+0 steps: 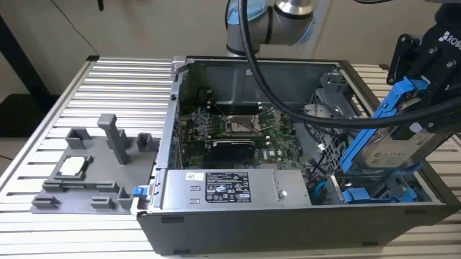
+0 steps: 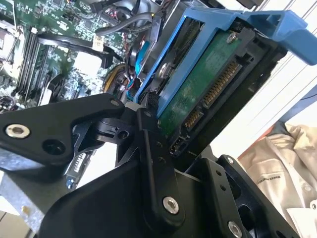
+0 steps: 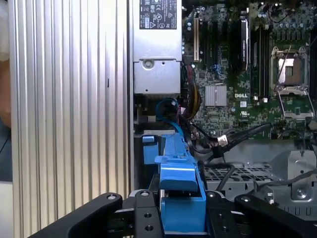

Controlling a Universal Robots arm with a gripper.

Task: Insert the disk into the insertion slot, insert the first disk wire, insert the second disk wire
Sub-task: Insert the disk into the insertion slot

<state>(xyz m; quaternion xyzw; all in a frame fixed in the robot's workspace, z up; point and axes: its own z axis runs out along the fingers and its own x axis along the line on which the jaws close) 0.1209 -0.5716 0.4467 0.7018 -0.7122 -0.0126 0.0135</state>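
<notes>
1. End effector (image 3: pixel 181 215) – black, two-fingered, closed on the disk; in the first wrist view its fingers (image 3: pixel 143 218) press the blue carrier frame from both sides.
2. Disk (image 1: pixel 396 145) – silver-grey hard drive with a white label, clipped in a bright blue carrier. It is held clear of the counter and steeply tilted at the exterior view's right. Its upper end is in the grip and its lower end is close over the insertion slot. Whether it touches the slot cannot be told.
3. Disk underside (image 2: pixel 198 94) – green circuit board with a row of connector contacts, shown in the second wrist view; nothing is plugged into it.
4. Insertion slot (image 1: pixel 378 193) – low grey bay with blue trim, at the near corner of the case on the exterior view's right.
5. Computer case (image 1: pixel 288 232) – dark grey tower lying on its side, open on top.
6. Power-supply box (image 1: pixel 219 189) – grey with a white sticker, along the case's near wall.
7. Motherboard (image 1: pixel 238 127) – green, in the case floor.
8. Blue cable (image 1: pixel 319 190) – curled between the power-supply box and the slot.
9. Perforated cage (image 3: pixel 233 173) – grey metal, beside the slot.
10. Counter (image 1: pixel 122 86) – ribbed aluminium; it carries the case and a grey fixture plate (image 1: pixel 79 178) at the exterior view's left.
</notes>
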